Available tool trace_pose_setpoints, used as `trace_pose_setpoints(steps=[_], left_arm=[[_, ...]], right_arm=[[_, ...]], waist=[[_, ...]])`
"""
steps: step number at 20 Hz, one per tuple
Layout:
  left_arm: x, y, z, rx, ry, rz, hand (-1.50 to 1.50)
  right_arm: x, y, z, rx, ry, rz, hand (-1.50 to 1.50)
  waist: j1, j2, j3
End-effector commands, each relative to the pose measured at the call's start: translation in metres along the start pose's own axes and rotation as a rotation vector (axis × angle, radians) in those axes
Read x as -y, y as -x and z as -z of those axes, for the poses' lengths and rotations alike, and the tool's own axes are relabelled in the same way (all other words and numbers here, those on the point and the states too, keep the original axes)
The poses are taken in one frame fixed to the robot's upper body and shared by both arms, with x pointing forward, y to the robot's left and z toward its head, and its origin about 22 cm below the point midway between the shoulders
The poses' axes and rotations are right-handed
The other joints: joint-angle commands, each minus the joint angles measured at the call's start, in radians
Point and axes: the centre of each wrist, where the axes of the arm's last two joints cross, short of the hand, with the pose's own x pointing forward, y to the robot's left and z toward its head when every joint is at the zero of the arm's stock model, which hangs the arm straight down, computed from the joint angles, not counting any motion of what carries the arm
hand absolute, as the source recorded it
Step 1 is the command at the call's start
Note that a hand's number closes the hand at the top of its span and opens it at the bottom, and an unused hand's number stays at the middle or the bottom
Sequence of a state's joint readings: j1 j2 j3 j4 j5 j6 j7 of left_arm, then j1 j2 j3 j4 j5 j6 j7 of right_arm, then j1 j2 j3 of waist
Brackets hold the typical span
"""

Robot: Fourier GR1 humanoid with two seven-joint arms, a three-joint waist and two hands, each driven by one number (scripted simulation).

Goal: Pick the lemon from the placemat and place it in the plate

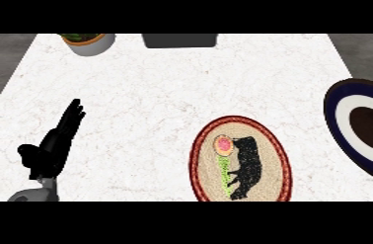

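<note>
1. Left hand: we find it at the lower left of the counter. Its fingers are straight and held close together, pointing away from the robot. The thumb stands out to the side. The hand holds nothing.

2. Right hand: we do not see it. A dark animal is pictured on the oval placemat, well to the right of the left fingertips. We cannot tell whether the right hand is closed on anything.

3. Lemon: we locate it on the placemat, touching the upper left edge of the pictured animal and on the side facing the left fingers. A green strip lies just below it, along the same edge of the animal.

4. Plate: it sits at the right edge of the view, apart from the placemat, farthest from the left fingers. Its dark centre is bare.

5. Beyond the left fingertips, at the far edge, we note a plant pot. To the right of it is a dark grey object.
</note>
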State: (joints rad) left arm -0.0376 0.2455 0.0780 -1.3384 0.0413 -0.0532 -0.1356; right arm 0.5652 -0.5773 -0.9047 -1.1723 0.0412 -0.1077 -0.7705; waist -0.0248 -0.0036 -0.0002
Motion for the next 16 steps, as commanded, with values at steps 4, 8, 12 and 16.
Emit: trace_pose_setpoints(steps=[4,8,12,16], left_arm=[[0.007,-0.003,0.005,0.008,0.03,-0.014,0.0],[0.023,-0.016,0.008,0.004,0.011,-0.004,0.0],[0.004,-0.008,0.016,0.02,0.02,-0.004,0.0],[0.003,-0.01,0.007,0.012,0.022,-0.006,0.0]], right_arm=[[0.004,-0.03,0.01,0.05,0.026,0.079,1.5],[-0.016,-0.06,0.045,0.065,0.011,0.071,1.5],[-0.028,-0.082,0.075,0.083,-0.064,0.115,1.5],[-0.06,-0.113,0.096,0.096,-0.12,0.16,1.5]], waist=[[0.019,0.003,-0.001],[0.026,0.004,0.0],[0.026,0.005,-0.001],[0.032,0.004,0.0]])
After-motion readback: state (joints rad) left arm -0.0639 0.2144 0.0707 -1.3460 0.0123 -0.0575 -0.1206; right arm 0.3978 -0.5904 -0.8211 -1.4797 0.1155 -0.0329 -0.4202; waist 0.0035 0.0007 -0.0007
